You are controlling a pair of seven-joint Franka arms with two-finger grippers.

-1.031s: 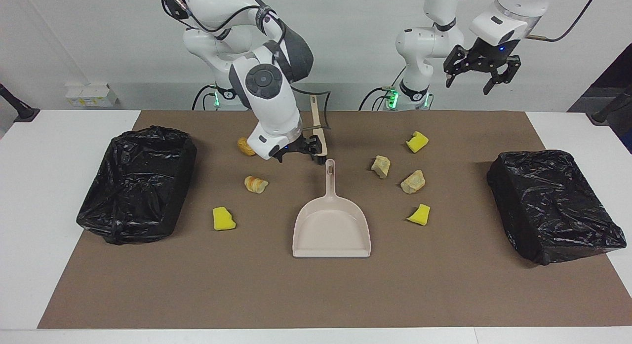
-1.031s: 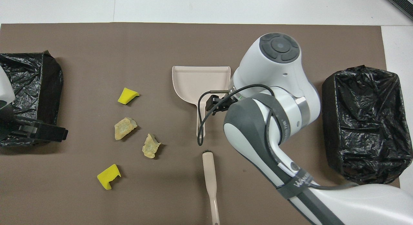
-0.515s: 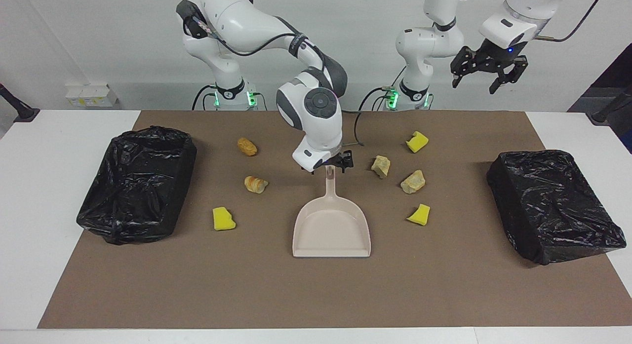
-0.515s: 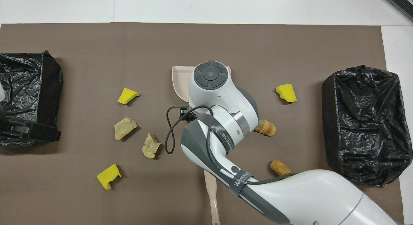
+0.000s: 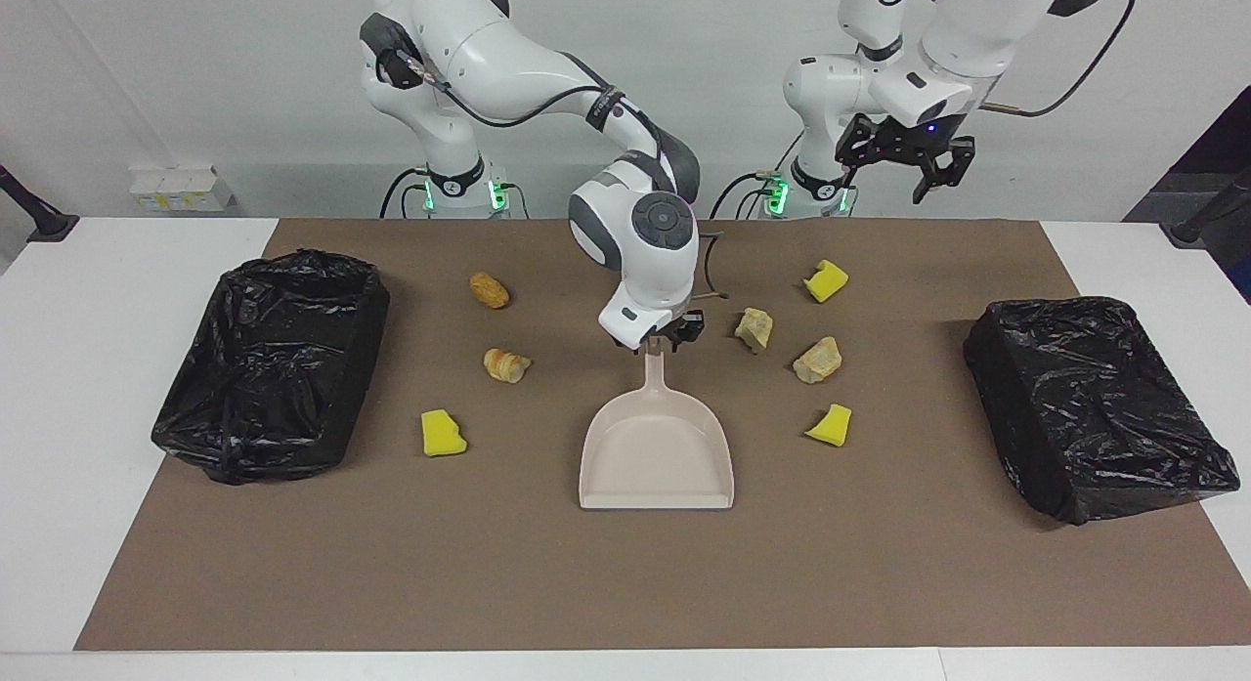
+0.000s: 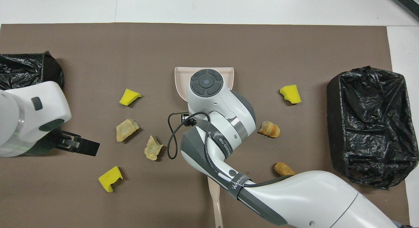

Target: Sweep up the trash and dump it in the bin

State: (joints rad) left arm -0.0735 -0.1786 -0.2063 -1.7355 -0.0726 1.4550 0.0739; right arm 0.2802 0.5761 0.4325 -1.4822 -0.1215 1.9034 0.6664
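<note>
The right gripper (image 5: pixel 663 342) has been lowered from beside the brush (image 6: pixel 214 195) onto the dustpan (image 5: pixel 657 456) handle; whether its jaws are yet clenched cannot be told. The left gripper (image 5: pixel 904 163), jaws released, has been swung inward, lowered. The trash (image 5: pixel 818 360) lies unswept, scattered either side of the dustpan on the table (image 5: pixel 117 271).

A robotics lab: two white arms (image 5: pixel 547 65) bolted at a white table (image 5: pixel 98 368) spread with a brown mat.
</note>
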